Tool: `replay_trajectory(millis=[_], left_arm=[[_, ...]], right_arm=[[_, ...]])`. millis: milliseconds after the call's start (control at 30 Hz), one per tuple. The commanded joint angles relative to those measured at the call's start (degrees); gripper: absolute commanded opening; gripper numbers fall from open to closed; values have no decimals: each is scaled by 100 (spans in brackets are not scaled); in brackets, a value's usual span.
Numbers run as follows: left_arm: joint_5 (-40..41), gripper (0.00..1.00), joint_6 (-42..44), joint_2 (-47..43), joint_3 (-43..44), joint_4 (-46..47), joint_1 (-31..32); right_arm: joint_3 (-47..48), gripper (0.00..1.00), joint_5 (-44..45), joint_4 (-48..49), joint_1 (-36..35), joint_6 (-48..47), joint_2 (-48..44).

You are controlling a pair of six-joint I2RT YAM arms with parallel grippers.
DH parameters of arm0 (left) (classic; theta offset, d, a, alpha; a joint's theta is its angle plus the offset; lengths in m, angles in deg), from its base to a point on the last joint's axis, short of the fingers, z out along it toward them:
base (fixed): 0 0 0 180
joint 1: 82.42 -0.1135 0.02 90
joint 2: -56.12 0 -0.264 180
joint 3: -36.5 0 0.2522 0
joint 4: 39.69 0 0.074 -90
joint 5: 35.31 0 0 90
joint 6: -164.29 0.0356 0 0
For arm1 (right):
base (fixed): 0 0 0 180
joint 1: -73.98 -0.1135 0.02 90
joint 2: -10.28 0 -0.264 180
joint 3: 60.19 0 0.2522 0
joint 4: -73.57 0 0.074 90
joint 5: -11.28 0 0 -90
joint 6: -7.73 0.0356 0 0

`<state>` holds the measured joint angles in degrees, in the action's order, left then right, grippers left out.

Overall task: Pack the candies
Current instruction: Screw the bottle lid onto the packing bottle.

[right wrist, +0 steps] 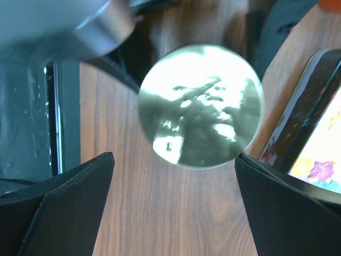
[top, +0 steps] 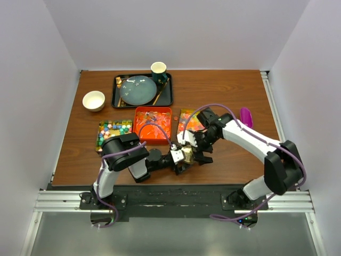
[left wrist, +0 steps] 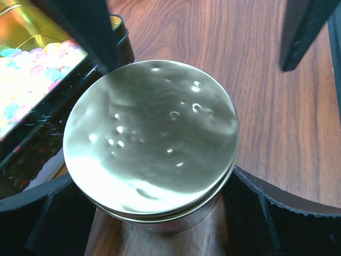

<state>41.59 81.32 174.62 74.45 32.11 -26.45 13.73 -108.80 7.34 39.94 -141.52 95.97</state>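
Note:
A small jar (left wrist: 160,216) with a round gold lid (left wrist: 152,136) on top stands on the table near the front edge (top: 186,154). My left gripper (left wrist: 160,226) is shut on the jar's body, one finger on each side (top: 180,158). My right gripper (top: 201,153) is open and hovers over the lid (right wrist: 200,106), its fingers (right wrist: 64,208) spread wide and holding nothing. The candies lie in three trays: multicoloured cubes (top: 113,130), wrapped pieces (top: 152,124) and pastel beads (top: 191,121), the beads also showing in the left wrist view (left wrist: 32,74).
A purple scoop (top: 245,116) lies at the right. A white bowl (top: 94,100), a black tray (top: 118,99) with a blue plate, and a green cup (top: 159,70) stand at the back. The bead tray's edge (right wrist: 309,112) is close beside the jar.

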Motion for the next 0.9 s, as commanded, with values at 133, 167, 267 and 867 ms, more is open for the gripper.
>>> replay_trajectory(millis=[133, 167, 267, 867], left_arm=[[423, 0, 405, 244, -98, -426, -42], [388, 0, 405, 253, -98, -443, -42], [326, 0, 414, 262, -72, -505, -42], [89, 0, 396, 270, 78, -883, -7]], right_arm=[[-795, 99, 108, -642, -32, -88, -808], [-865, 99, 247, -590, -15, 43, -869], [-735, 99, 188, -317, 187, 430, -1028], [707, 99, -454, 27, 143, -157, 263]])
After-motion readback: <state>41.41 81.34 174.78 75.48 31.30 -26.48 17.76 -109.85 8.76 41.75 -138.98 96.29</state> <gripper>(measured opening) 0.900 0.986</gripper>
